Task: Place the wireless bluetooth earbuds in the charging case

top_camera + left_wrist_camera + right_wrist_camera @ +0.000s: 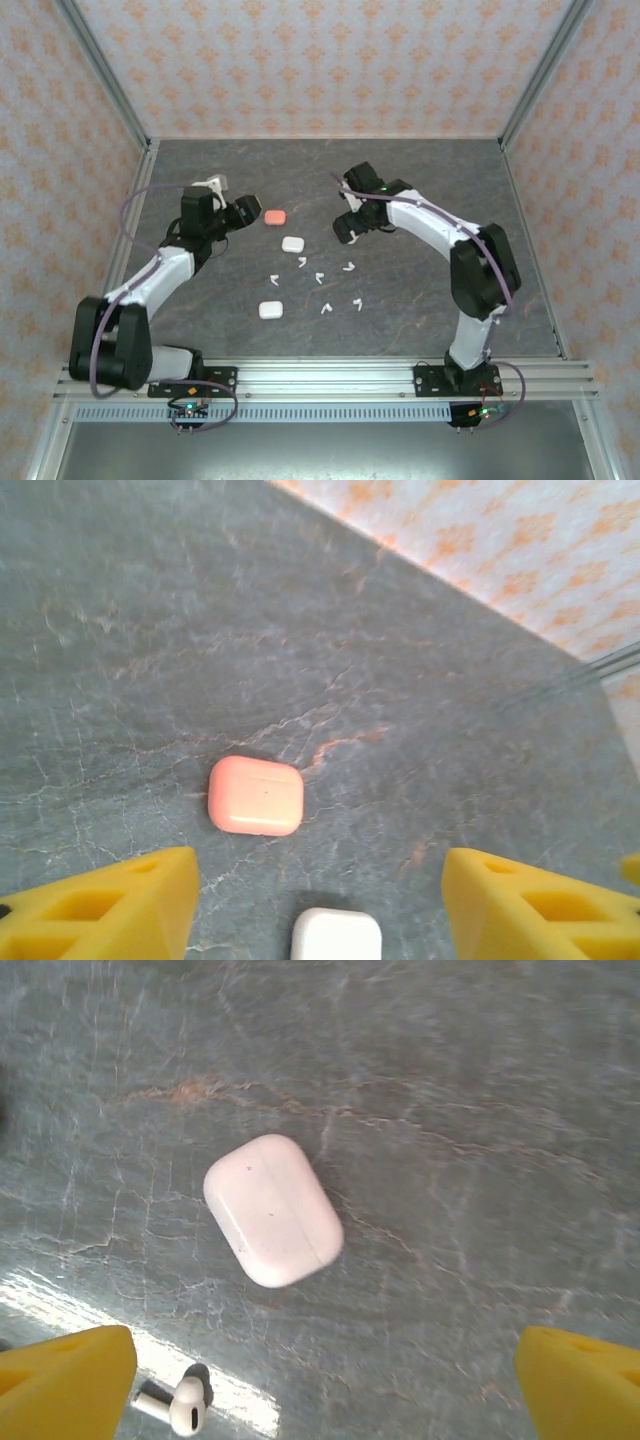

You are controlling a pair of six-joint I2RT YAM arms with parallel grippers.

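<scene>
Left fingers [100, 905]: yellow, nearest the left wrist lens, one at each lower corner.
Left hand [320, 880]: spread wide, pinching nothing, above the table [150, 630].
Coral case [255, 796]: flat on the table just ahead of the hand, smooth and rounded, lid seam closed.
Far white case [336, 935]: at the bottom edge between the two fingers, touching neither.
Right fingers [60, 1380]: yellow, at the lower corners of the right wrist view.
Right hand [325, 1380]: spread wide, empty.
Far white case, right wrist view [273, 1210]: lying flat and askew, glossy pebble shape, lid shut.
Earbud [180, 1405]: white, bulb and short stem, on its side near the right hand's left finger, well apart from the case.
Earbuds, top view [319, 277]: six white ones loose on the table, scattered between the far white case and the near white case [270, 310] and off to the right. Tiny and L-shaped, each far smaller than a case.
Progress: judged hardly begun. Every case in sight closed, no earbud seated, none held.
Left to do: open a case, lift each earbud, seat it.
</scene>
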